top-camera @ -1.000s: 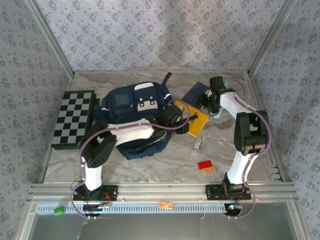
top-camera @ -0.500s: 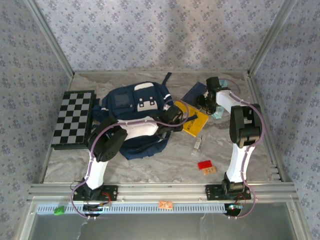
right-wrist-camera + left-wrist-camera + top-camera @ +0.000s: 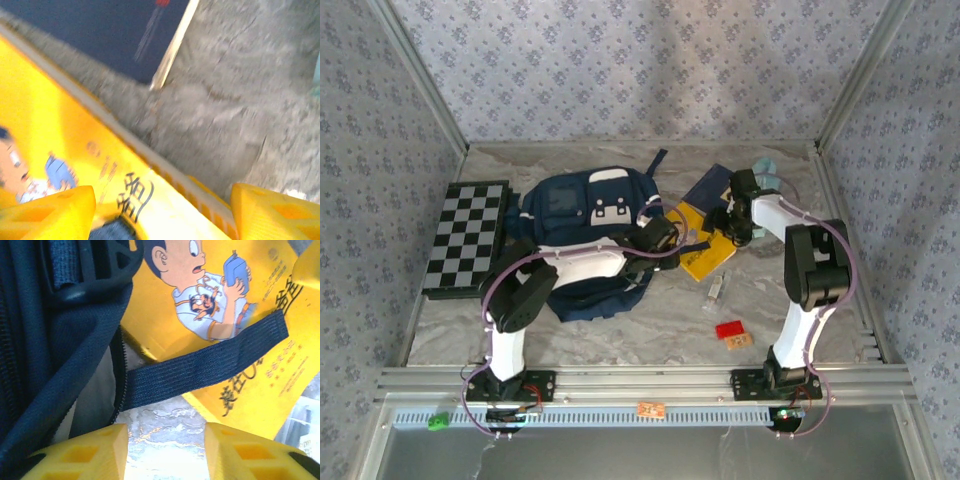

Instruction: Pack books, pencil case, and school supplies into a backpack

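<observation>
Bright yellow cartoon-cover paperback book (image 3: pixel 705 247) still lies unpacked on the tabletop (image 3: pixel 650 330) beside the navy fabric backpack (image 3: pixel 582 205); your right fingers (image 3: pixel 270 210) have swung over its edge, apart, and your left fingers (image 3: pixel 80 452) have parted, holding nothing.

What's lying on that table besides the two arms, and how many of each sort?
backpack: 1
yellow book: 1
navy book: 1 in sight
checkered board: 1
pale teal pouch: 1
small clear item: 1
red block: 1
orange piece: 1
Total: 8

White arms (image 3: pixel 585 265), purple cables (image 3: pixel 486 297), yellow fingertips (image 3: pixel 80 452)
</observation>
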Robot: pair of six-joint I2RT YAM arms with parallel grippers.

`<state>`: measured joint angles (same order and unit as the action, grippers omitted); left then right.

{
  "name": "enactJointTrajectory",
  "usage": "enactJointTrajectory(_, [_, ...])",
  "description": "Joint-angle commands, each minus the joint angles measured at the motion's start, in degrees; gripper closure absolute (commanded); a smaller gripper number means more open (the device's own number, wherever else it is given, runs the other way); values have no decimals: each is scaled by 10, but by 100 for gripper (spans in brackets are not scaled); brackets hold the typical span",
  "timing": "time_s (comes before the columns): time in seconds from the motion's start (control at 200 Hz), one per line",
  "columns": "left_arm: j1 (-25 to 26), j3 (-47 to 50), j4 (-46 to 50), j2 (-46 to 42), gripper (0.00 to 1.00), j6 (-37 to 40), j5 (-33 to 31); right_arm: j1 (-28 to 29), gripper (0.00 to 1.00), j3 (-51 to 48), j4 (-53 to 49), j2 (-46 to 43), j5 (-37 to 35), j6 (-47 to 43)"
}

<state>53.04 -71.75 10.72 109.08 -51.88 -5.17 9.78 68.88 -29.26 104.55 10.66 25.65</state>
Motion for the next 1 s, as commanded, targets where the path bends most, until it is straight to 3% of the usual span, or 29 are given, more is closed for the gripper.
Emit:
enactJointTrajectory(0.0, [4,15,-8,-15,52,-67,23,16,28,-34,-21,-46,46,-1])
enactJointTrajectory(0.155, [6,23,-44,-4,49,-105,44,6,31,-96,0,-87,108,1])
enactJointTrajectory(0.375, [33,6,-56,4,51,-140,32,-30,38,-72,-31,-79,60,-35])
enactJointTrajectory(0.54, [48,0,-18,1,56,-159,-9,-44,53,-65,-16,-40,107,-57])
enactJointTrajectory(0.655, [48,1,-22,12,59,-172,-4,-52,60,-70,-6,-28,123,-66])
enactJointTrajectory(0.83, [43,-20,-25,43,60,-157,7,-69,60,-77,7,-18,146,-70])
enactJointTrajectory(0.994, [33,-24,-47,64,60,-166,24,-70,52,-85,17,0,174,-75])
